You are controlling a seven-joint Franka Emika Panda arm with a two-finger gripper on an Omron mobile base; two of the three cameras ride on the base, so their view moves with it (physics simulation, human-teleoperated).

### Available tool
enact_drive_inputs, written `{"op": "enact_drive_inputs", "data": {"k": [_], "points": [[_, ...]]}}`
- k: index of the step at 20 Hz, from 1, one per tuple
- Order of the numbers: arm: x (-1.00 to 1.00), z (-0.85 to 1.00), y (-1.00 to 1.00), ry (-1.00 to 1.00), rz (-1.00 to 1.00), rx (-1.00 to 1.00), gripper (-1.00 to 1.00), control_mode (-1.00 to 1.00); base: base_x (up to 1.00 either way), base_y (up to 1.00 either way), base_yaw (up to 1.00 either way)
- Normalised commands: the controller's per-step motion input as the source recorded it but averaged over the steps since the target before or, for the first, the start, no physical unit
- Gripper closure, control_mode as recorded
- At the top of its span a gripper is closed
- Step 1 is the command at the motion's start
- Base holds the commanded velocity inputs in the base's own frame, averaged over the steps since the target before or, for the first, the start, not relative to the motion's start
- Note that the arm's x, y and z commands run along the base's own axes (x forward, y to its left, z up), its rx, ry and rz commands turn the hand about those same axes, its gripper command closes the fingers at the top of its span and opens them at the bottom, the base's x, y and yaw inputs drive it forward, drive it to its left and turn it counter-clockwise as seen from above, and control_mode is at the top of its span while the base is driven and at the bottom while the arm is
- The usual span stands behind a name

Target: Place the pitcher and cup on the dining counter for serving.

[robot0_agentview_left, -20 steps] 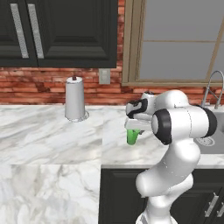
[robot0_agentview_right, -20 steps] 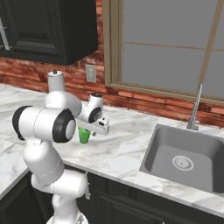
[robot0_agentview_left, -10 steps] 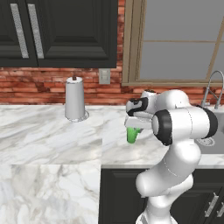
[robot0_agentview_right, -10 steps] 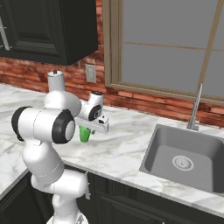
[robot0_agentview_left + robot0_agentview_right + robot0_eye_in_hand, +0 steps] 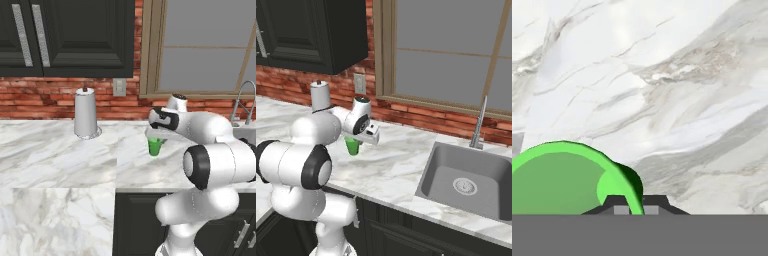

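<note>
The small green cup (image 5: 155,146) (image 5: 352,146) hangs just above the marble kitchen counter (image 5: 60,150), in front of the window. My gripper (image 5: 156,138) (image 5: 354,139) reaches down onto it from above and is shut on its rim. The hand view looks down into the cup (image 5: 557,180) at lower left, with the gripper (image 5: 632,205) pinching its rim on the right and veined marble below. The pitcher and the dining counter are out of view.
A white paper-towel roll (image 5: 85,112) (image 5: 319,95) stands by the brick wall, left of the cup. The steel sink (image 5: 466,180) with its faucet (image 5: 479,125) lies to the right. Dark cabinets hang above on the left.
The gripper has lifted the green cup a little higher off the counter. The base and the rest of the scene have not moved.
</note>
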Motion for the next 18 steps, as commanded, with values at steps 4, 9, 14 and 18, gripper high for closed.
{"op": "enact_drive_inputs", "data": {"k": [4,9,14,18], "points": [[-0.36,0.79,0.0,-0.21,0.0,0.0,1.0,-1.0,0.0,0.0,0.0],[-0.46,0.69,-0.08,-0.23,0.0,0.0,1.0,-1.0,0.0,0.0,0.0],[-0.44,0.6,-0.07,-0.19,0.0,0.06,1.0,-1.0,0.0,0.0,0.0],[-0.29,0.57,-0.15,-0.21,0.0,0.06,1.0,-1.0,0.0,0.0,0.0]]}}
